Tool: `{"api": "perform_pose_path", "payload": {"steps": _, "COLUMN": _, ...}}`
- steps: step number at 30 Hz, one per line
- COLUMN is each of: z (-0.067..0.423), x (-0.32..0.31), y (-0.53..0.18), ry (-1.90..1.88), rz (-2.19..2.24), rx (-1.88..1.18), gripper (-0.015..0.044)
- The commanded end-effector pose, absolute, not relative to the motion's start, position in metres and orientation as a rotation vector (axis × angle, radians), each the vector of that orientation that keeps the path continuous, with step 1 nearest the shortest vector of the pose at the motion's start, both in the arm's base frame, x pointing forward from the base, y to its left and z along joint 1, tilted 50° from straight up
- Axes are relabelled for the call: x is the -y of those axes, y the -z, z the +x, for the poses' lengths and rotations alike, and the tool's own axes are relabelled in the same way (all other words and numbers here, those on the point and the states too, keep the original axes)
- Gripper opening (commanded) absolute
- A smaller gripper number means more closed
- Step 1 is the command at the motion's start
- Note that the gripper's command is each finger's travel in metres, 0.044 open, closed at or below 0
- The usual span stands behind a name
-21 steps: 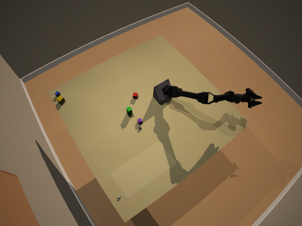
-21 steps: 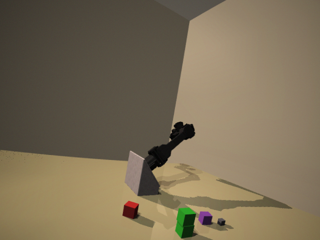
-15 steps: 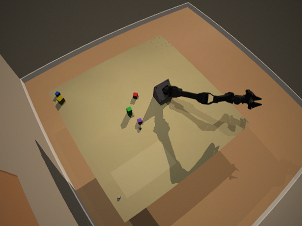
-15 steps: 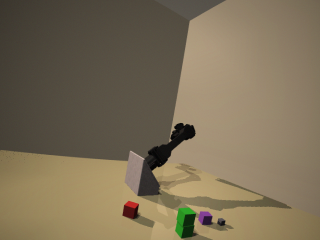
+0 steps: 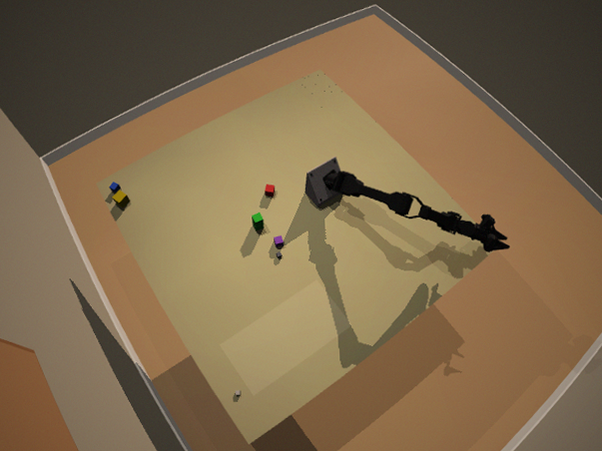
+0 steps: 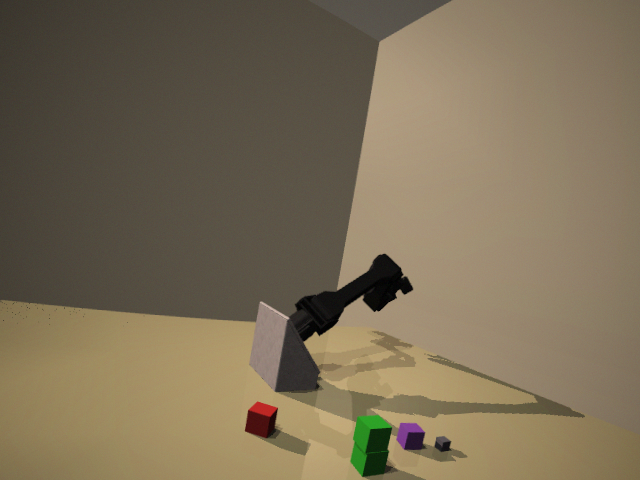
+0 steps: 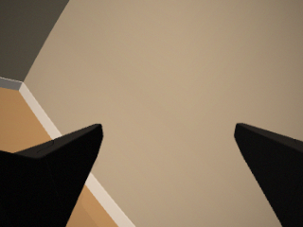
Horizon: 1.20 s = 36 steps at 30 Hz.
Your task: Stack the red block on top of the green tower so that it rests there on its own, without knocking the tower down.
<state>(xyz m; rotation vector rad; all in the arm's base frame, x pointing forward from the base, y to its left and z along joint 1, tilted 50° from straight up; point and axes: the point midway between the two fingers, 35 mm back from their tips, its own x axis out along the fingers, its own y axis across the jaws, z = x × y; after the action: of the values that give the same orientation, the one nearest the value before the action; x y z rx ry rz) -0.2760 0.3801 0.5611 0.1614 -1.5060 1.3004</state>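
The red block (image 5: 269, 189) (image 6: 261, 417) lies on the tan mat, apart from the green tower (image 5: 257, 220) (image 6: 371, 444), which is two green blocks stacked upright. My gripper (image 5: 500, 240) (image 7: 168, 130) is open and empty. It is stretched out far to the right of the arm's base (image 5: 322, 182) (image 6: 279, 351), away from both blocks. In the wrist view only the two dark fingers show, pointing at a beige wall; no block is in sight there.
A purple block (image 5: 278, 239) (image 6: 410, 435) and a small dark grey block (image 5: 278, 254) (image 6: 442, 442) lie close beside the green tower. A blue block (image 5: 113, 186) and a yellow block (image 5: 120, 196) lie at the mat's far left. A small white block (image 5: 237, 394) lies near the front edge.
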Motion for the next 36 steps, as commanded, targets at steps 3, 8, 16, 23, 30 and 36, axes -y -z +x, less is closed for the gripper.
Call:
{"api": "perform_pose_path", "payload": {"steps": 3, "z": -0.217, "x": -0.406, "y": -0.565, "ry": -1.243, "rz": 0.056, "rx": 1.471, "gripper": 0.0440}}
{"api": "perform_pose_path", "payload": {"steps": 8, "z": -0.166, "x": -0.425, "y": -0.565, "ry": -1.191, "rz": -0.040, "rx": 1.433, "gripper": 0.0440}}
{"api": "perform_pose_path", "payload": {"steps": 16, "z": -0.082, "x": -0.442, "y": -0.562, "ry": -1.103, "rz": -0.184, "rx": 1.358, "gripper": 0.0440}}
{"api": "perform_pose_path", "payload": {"steps": 23, "z": -0.007, "x": -0.443, "y": -0.559, "ry": -1.022, "rz": -0.299, "rx": 1.280, "gripper": 0.0440}}
{"api": "perform_pose_path", "payload": {"steps": 30, "z": 0.065, "x": -0.432, "y": -0.554, "ry": -0.935, "rz": -0.403, "rx": 1.191, "gripper": 0.0440}}
{"api": "perform_pose_path", "payload": {"steps": 36, "z": 0.125, "x": -0.415, "y": -0.548, "ry": -0.857, "rz": -0.492, "rx": 1.106, "gripper": 0.0440}}
